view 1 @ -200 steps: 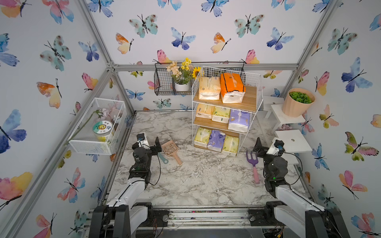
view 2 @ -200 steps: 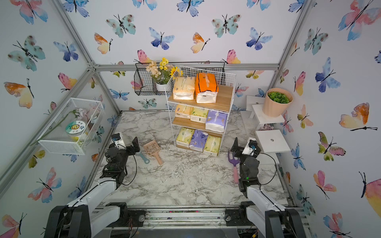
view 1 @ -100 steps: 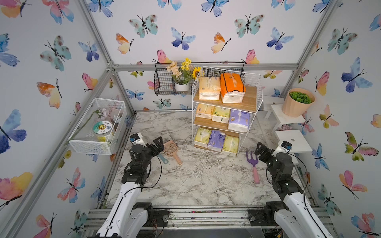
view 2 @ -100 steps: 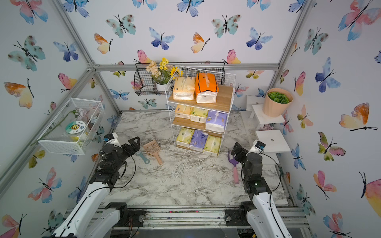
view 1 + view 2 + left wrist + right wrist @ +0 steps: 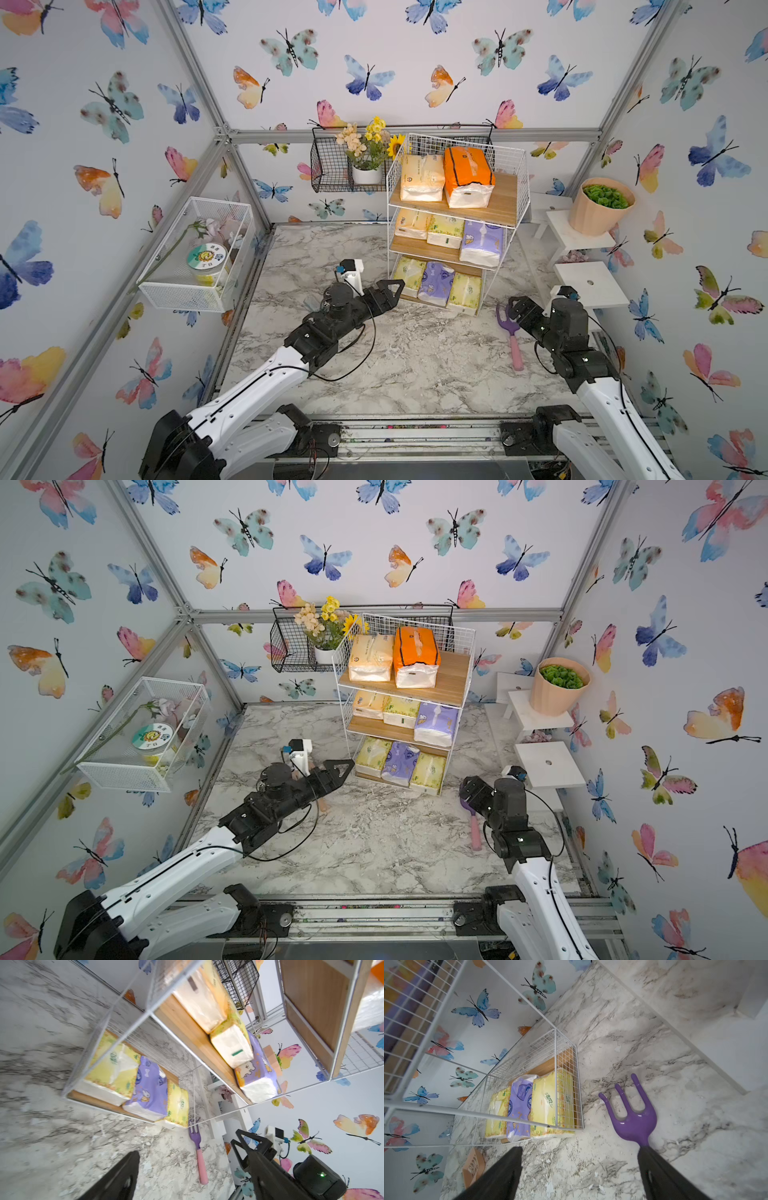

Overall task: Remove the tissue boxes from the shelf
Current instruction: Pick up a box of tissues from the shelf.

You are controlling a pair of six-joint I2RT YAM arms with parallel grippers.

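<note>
Found the shelf point(image 5: 505, 199) standing toward the back of the marble table point(image 5: 415, 365), with all eight tissue boxes point(image 5: 467, 170) on it: two on top, three in the middle, three at the bottom. Judged them light, soft and squashy under slick plastic wrap. Best pinched across the narrow width at the front end facing out, gently, to avoid slipping or crushing. Saw the left gripper point(image 5: 392, 293) in the air short of the shelf's left front corner, jaws spread, clasping nothing. Saw the right gripper point(image 5: 517, 307) near the shelf's other front corner, likewise spread and empty, beside a purple fork point(image 5: 513, 332) lying flat.
</note>
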